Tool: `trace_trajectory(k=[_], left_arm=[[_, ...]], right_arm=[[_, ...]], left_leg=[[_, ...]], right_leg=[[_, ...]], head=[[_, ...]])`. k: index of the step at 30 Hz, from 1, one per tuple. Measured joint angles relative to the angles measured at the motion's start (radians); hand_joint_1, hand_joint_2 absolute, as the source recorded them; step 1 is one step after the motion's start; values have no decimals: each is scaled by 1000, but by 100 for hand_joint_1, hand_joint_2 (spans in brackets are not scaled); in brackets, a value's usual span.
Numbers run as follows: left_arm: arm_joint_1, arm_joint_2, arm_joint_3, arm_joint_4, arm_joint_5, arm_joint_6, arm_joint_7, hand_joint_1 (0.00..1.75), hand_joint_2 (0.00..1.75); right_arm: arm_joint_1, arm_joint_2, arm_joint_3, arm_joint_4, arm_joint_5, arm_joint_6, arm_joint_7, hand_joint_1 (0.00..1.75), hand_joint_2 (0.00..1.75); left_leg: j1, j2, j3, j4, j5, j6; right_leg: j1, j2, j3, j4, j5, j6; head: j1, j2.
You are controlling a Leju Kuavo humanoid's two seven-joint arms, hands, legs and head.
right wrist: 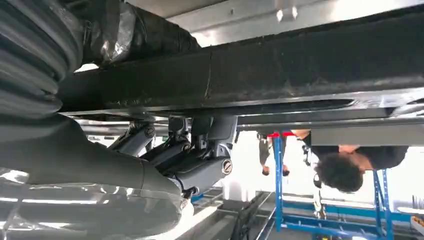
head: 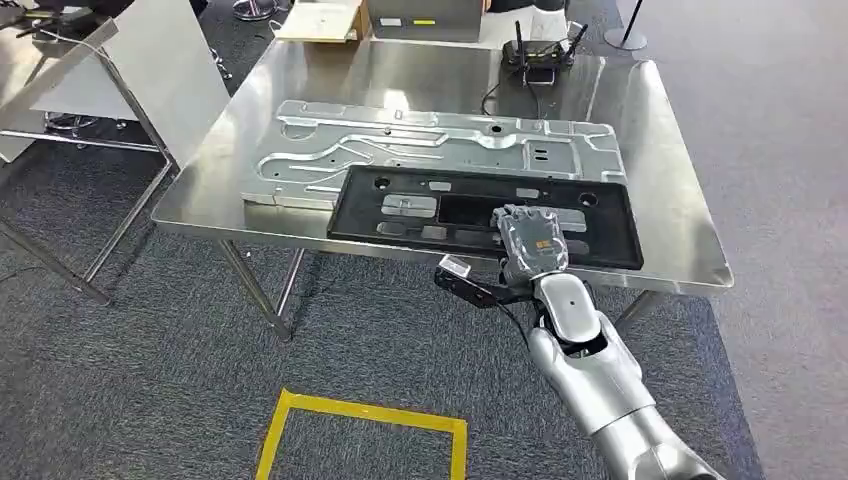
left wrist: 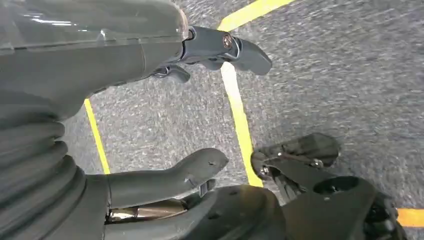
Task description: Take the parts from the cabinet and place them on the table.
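The black part [head: 480,215] is a long, flat rectangular panel with a raised rim, several cut-outs and 2 round holes near its upper corners. It is held by the right hand at the centre of the frame, over the table's [head: 690,240] near edge, its upper left portion overlapping the silver part [head: 430,145]. The silver part is a larger flat sheet-metal plate with stamped ribs, slots and holes, lying flat just above the black one, its long side running left to right across the steel tabletop.

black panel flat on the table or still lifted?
Still lifted: black panel is held over the table, far edge overlapping the silver plate; right hand on it.
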State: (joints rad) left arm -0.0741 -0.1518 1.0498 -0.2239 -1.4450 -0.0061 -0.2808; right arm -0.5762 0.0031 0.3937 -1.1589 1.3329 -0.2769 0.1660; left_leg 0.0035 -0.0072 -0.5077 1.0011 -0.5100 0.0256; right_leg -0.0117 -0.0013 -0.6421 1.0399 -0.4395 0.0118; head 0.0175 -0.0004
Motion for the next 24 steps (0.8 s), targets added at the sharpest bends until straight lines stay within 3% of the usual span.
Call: trace_trajectory(k=[2,4,5,8,9,10,11,13,15,16,17,19,20,23,24], left_arm=[[0,0,0,1,0,-1,2,0,175],[-1,1,0,1,0,-1,2,0,175],[-2,1,0,1,0,-1,2,0,175],[-3,1,0,1,0,-1,2,0,175],[-2,1,0,1,0,-1,2,0,175],[0,1,0,1,0,-1,2,0,175],[2,2,0,1,0,-1,3,0,175],[5,3,0,1,0,-1,2,0,175],[4,3,0,3,0,-1,3,0,175],[0,3,0,3,0,-1,3,0,175],[2,3,0,3,0,-2,3,0,175],[5,2,0,3,0,-2,3,0,175],[4,2,0,3,0,-1,3,0,175],[0,3,0,3,0,2,3,0,175],[0,3,0,3,1,3,5,0,175]], right_arm=[[-10,2,5,10,4,6,2,175,175],[-22,3,11,21,7,7,8,175,175],[-31,3,12,26,7,7,8,175,175],[-40,7,19,40,7,7,8,175,175],[-38,8,21,45,7,8,8,175,175],[-38,8,21,50,7,8,8,175,175],[-38,8,22,55,7,8,8,175,175],[-41,10,22,59,7,8,8,175,175],[-46,11,24,64,7,8,8,175,175],[-46,12,24,66,7,8,8,175,175],[-45,12,26,66,7,8,8,175,175],[-46,12,27,67,7,8,7,175,175],[-49,11,27,67,7,8,10,175,175],[-49,9,27,73,7,8,14,175,175],[-45,6,27,77,7,8,14,175,175]], left_leg=[[-1,0,10,11,4,-14],[4,1,3,42,-10,-21],[4,1,-28,99,-20,-23],[9,2,-173,309,-110,-34],[9,2,-194,324,-114,-34],[10,2,-199,298,-90,-33],[10,2,-184,231,-38,-34],[11,3,-132,53,103,-31],[4,4,-136,27,73,-18],[1,2,-132,27,92,-9],[4,2,-129,24,91,0],[6,2,-103,15,89,15],[6,1,-95,14,84,22],[-1,0,-87,15,70,33],[-4,-2,-82,15,64,34]], right_leg=[[-1,1,4,-4,4,-15],[-8,0,31,-14,3,-29],[-9,1,36,-17,-1,-35],[-8,2,50,-17,-19,-37],[-8,2,58,-17,-25,-36],[-9,3,70,-17,-33,-33],[-10,4,83,-17,-42,-29],[-11,3,103,-18,-61,-20],[-7,7,104,-18,-69,-7],[-7,6,105,-23,-74,2],[-5,7,110,-10,-66,10],[-11,5,115,2,-79,19],[-10,4,95,45,-91,18],[-10,4,-47,253,-174,24],[-9,4,-76,279,-178,21]], head=[[0,0],[1,0],[0,0],[0,0],[-1,0],[-1,0],[-1,0],[-1,0],[-1,0],[-1,0],[0,0],[0,0],[0,0],[0,0],[0,0]])
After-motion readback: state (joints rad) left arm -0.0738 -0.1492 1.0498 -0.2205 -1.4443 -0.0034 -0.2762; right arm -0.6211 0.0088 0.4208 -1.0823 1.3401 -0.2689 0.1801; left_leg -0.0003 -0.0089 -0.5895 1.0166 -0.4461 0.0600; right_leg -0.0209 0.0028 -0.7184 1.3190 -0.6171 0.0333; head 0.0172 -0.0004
